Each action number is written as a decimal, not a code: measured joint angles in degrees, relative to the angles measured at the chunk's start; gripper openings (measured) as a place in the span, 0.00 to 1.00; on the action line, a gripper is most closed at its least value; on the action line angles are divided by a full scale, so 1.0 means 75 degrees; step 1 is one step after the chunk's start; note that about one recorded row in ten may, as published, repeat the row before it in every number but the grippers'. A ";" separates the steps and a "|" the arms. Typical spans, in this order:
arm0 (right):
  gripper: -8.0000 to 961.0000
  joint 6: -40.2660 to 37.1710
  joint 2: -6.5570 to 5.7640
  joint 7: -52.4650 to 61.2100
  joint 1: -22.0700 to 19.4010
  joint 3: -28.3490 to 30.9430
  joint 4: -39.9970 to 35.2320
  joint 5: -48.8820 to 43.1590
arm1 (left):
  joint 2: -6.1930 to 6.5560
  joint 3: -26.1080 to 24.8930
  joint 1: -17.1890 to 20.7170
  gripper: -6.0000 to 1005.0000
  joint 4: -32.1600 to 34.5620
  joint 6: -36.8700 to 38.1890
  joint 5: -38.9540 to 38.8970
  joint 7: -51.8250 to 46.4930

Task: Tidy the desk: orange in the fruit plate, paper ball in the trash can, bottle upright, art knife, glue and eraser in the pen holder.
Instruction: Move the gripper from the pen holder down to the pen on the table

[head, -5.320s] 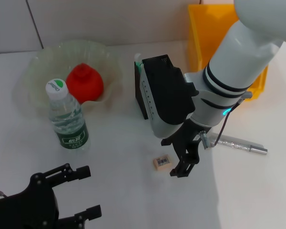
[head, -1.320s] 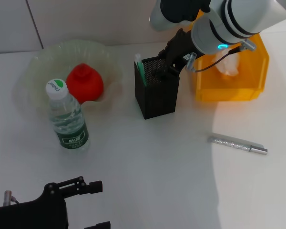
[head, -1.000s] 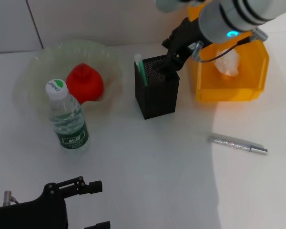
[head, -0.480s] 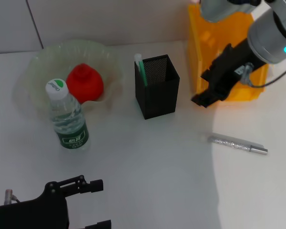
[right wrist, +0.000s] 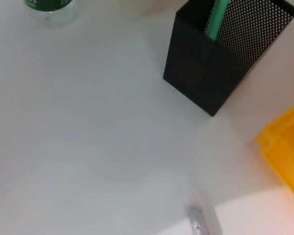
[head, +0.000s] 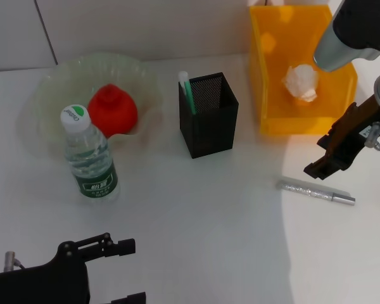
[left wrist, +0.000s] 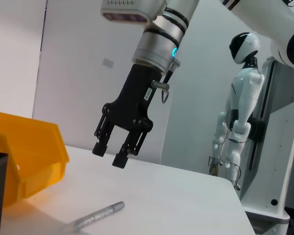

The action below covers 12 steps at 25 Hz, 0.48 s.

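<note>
Right tool (head: pixel 329 158) is hanging empty, fingers apart, angled down just above the silver art knife (head: pixel 315 192) lying on the bench (head: pixel 196 215). Left tool (head: pixel 98 269) is sitting parked low, fingers spread.

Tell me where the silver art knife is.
In the head view the art knife lies flat on the desk's right side, just below the open right gripper, in front of the yellow bin.

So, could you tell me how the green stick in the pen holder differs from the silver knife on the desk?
The green stick stands nearly upright inside the black mesh pen holder; the silver art knife lies flat on the bare desk, outside it. The stick is matte green with a pale top; the knife is glittery metallic silver. The right gripper hovers above the knife, not the stick. Both are slim and pen-shaped.
</note>
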 joint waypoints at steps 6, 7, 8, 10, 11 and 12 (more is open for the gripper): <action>0.61 0.0372 0.0002 -0.0048 -0.0011 -0.0037 0.0614 -0.0017 | -0.0003 0.0011 -0.0002 0.78 0.0006 -0.0005 0.0000 0.0024; 0.61 0.0433 0.0002 -0.0073 -0.0012 -0.0042 0.0713 -0.0018 | -0.0003 0.0011 -0.0001 0.78 0.0003 -0.0010 0.0000 0.0033; 0.61 0.0495 0.0002 -0.0099 -0.0012 -0.0049 0.0814 -0.0018 | -0.0004 0.0011 0.0001 0.78 -0.0002 -0.0013 0.0000 0.0040; 0.61 0.0639 0.0002 -0.0187 0.0007 -0.0088 0.1062 -0.0018 | -0.0007 0.0010 0.0005 0.78 -0.0013 -0.0017 0.0000 0.0045; 0.61 0.0659 0.0002 -0.0209 0.0012 -0.0092 0.1116 -0.0018 | -0.0011 0.0010 0.0009 0.78 -0.0020 -0.0018 0.0000 0.0045; 0.61 0.0659 0.0002 -0.0209 0.0012 -0.0092 0.1116 -0.0018 | -0.0014 0.0011 0.0016 0.78 -0.0023 -0.0019 0.0000 0.0045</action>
